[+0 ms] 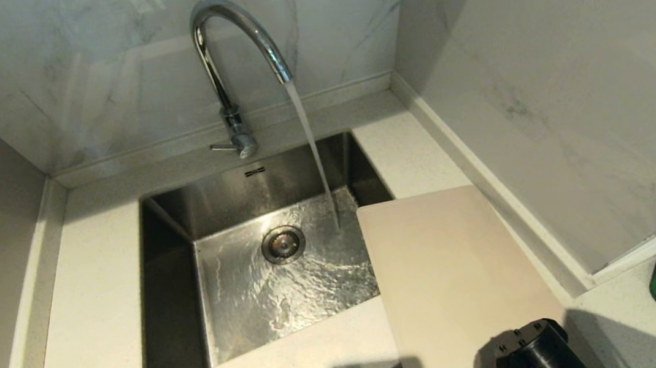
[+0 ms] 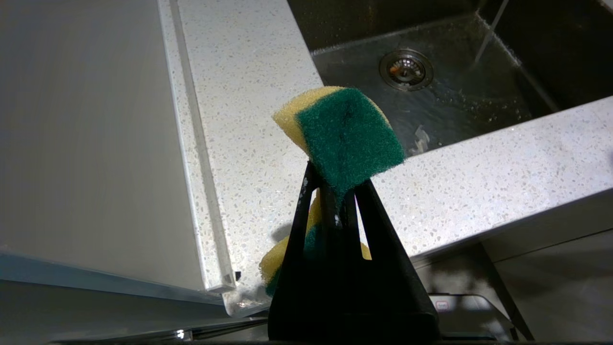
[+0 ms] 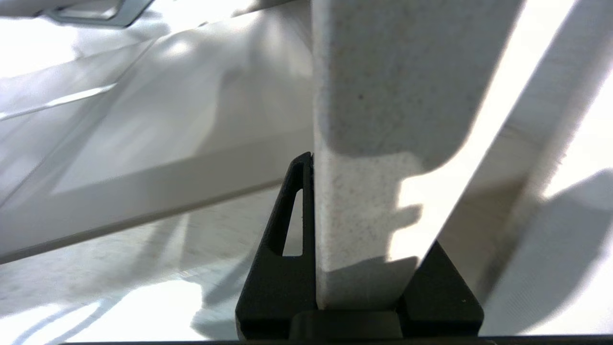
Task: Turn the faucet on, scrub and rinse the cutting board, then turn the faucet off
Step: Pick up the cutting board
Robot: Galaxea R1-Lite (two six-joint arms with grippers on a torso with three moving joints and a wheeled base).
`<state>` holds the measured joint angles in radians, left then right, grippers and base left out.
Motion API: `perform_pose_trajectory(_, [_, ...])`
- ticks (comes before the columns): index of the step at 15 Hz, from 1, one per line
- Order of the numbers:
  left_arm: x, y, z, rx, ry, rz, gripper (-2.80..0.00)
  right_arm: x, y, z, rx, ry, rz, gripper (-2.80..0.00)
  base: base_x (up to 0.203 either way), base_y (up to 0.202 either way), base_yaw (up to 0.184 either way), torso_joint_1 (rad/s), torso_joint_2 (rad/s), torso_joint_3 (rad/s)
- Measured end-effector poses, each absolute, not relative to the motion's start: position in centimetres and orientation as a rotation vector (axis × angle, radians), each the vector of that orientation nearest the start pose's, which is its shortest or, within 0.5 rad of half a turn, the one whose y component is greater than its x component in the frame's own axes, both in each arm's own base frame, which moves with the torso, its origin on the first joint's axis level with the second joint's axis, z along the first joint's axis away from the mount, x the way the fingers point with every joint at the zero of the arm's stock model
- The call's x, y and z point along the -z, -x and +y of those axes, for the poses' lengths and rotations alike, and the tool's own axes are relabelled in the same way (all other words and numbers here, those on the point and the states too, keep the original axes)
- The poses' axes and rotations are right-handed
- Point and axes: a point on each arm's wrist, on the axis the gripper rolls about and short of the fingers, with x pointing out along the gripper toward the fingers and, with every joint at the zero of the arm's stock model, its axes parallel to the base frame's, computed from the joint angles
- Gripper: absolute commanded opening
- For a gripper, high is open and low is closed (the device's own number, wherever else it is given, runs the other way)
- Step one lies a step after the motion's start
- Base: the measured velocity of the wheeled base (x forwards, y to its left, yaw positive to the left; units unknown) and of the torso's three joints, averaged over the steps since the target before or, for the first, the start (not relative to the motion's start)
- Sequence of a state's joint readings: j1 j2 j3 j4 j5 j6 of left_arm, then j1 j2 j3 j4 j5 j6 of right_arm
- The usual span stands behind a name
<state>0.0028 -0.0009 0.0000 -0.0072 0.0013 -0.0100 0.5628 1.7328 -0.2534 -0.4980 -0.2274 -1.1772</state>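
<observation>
The cutting board (image 1: 459, 280), a large thin cream-white plastic rectangle with rounded corners, lies in the head view to the right of the square stainless steel sink (image 1: 172, 276), its far corner jutting over the basin's right rim and the rest over the pale speckled surface (image 1: 98, 333). The tall chrome gooseneck faucet (image 1: 228, 66) behind the sink is running; its stream falls onto the basin floor just beside the board's corner, right of the round drain (image 1: 283, 244). A black part of the right arm shows at the board's near end.

In the left wrist view, the left end effector (image 2: 337, 191) is clamped together on a yellow sponge with a green scouring face (image 2: 347, 136), hanging over the surface on the near side of the sink, away from the board.

In the right wrist view, the right end effector (image 3: 357, 230) is clamped on the board's edge, one finger on each face.

The step in hand looks like bringing the board under the water. To do it well, the grip should stay firm while the board is tilted over the sink, so runoff drains into the basin, with the broad face turned toward the sponge.
</observation>
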Motion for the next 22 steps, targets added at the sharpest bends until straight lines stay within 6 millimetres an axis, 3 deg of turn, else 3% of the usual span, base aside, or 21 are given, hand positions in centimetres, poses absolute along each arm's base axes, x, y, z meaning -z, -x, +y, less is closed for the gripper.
perform_pose_trajectory(8, [-7.6,2.3,0.0,-0.004,0.01,-0.008,-2.8,-8.5,-15.1,8.6,-0.715,1.587,0.532,-2.8,0.0,0.0,0.0,0.0,0.0,0.0])
perform_pose_trajectory(15, [-7.6,2.3,0.0,-0.004,0.01,-0.008,-2.8,-14.2,-12.5,6.8,-0.692,1.792,0.446,-2.8,0.0,0.0,0.0,0.0,0.0,0.0])
perform_pose_trajectory(22, [-7.6,2.3,0.0,-0.004,0.01,-0.008,-2.8,-16.8,-10.0,5.3,-0.575,1.894,0.274,-2.8,0.0,0.0,0.0,0.0,0.0,0.0])
